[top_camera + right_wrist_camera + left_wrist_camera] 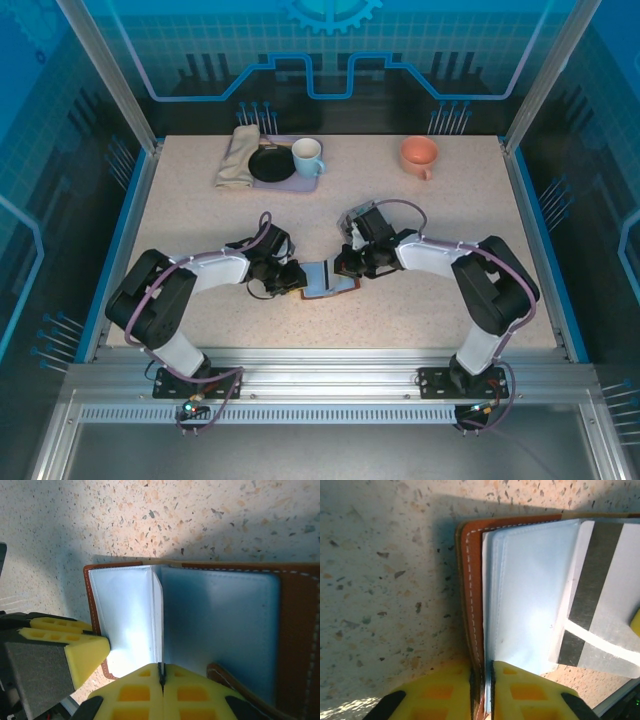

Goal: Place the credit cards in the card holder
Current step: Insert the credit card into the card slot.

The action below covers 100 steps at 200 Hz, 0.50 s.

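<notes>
My left tool (pixel 482 669) clamps the open card holder's (pixel 470 580) rim; my right tool (pixel 160 667) pinches a striped credit card (pixel 605 580) over its sleeve (pixel 530 595). Not seated yet, I judge.

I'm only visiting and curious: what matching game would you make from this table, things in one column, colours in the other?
Things:
1. card holder
2. cup
3. folded cloth
4. dish

Colours:
a. beige
b. black
c. brown outside
d. orange

Pairs: 1-c, 2-d, 3-a, 4-b
</notes>
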{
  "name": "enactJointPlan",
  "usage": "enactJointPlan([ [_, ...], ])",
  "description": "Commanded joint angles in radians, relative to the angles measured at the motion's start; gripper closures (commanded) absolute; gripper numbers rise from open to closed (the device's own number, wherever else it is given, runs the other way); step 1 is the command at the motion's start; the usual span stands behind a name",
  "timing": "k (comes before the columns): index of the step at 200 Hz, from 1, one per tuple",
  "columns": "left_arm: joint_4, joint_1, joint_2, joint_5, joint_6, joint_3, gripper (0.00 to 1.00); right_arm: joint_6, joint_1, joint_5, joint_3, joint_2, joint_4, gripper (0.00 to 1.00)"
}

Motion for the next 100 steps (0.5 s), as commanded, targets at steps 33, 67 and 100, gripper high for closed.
enactJointPlan([
  [33, -0.046, -0.007, -0.015, -0.039, -0.001, 0.010, 0.91, -0.027, -0.001, 0.035, -0.009, -0.030, -0.067, 1.00],
  [67, -0.047, -0.007, -0.011, -0.035, 0.001, 0.012, 0.91, -0.013, 0.021, 0.019, -0.007, 0.018, -0.042, 1.00],
  [100, -0.050, -0.006, -0.009, -0.038, -0.001, 0.015, 0.87, 0.018, 0.045, -0.009, -0.006, 0.051, 0.002, 1.00],
])
